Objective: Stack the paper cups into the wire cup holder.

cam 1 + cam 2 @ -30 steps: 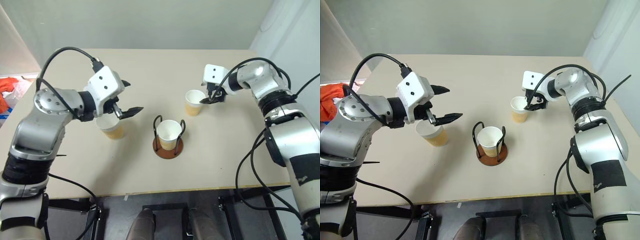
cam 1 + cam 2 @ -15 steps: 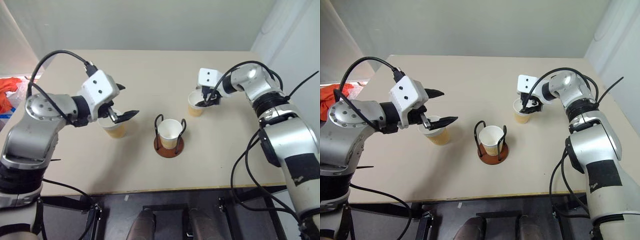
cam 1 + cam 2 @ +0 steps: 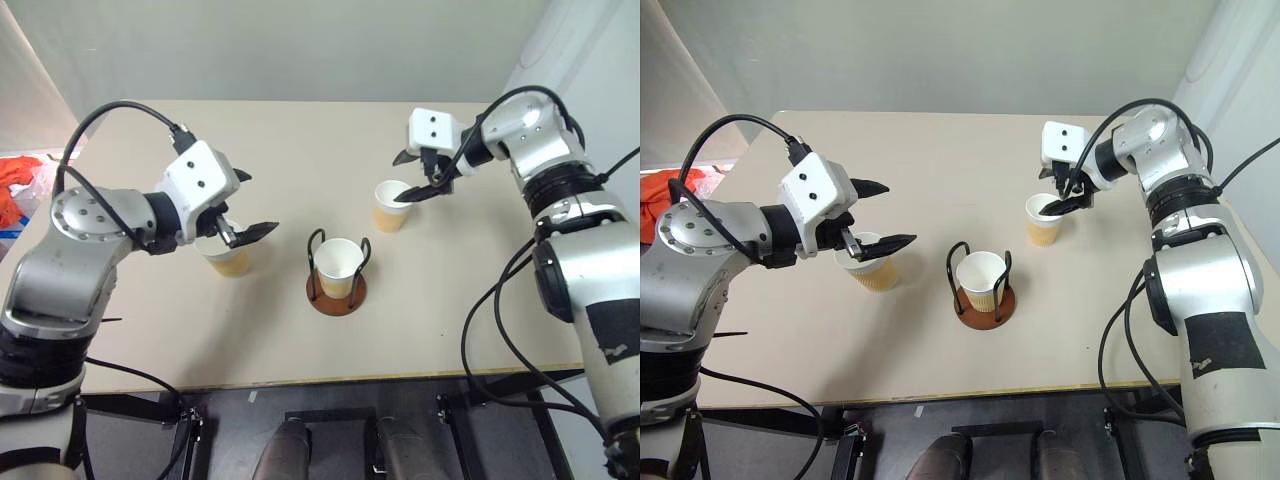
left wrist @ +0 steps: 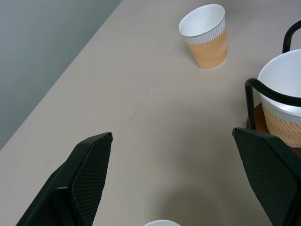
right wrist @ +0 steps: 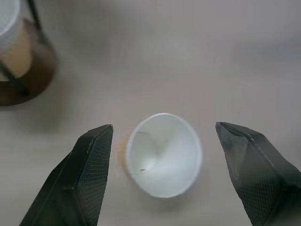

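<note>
R tool (image 3: 412,178) lifted off cup (image 3: 389,205) upper right since 0.5s ago, fingers apart, empty; regrasp needed. L tool (image 3: 247,203) apart, unmoved over left cup (image 3: 226,255). Holder (image 3: 337,270) has 1 cup.

ribbed paper cups (image 4: 205,30), matt table (image 3: 300,140)

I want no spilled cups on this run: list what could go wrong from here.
1. The right pincer hangs open above the right cup; a finger could clip the rim and tip it.
2. The left pincer sits open close over the left cup and might knock it.
3. The wire cup holder already holds a cup; off-centre stacking could snag its loops.
</note>
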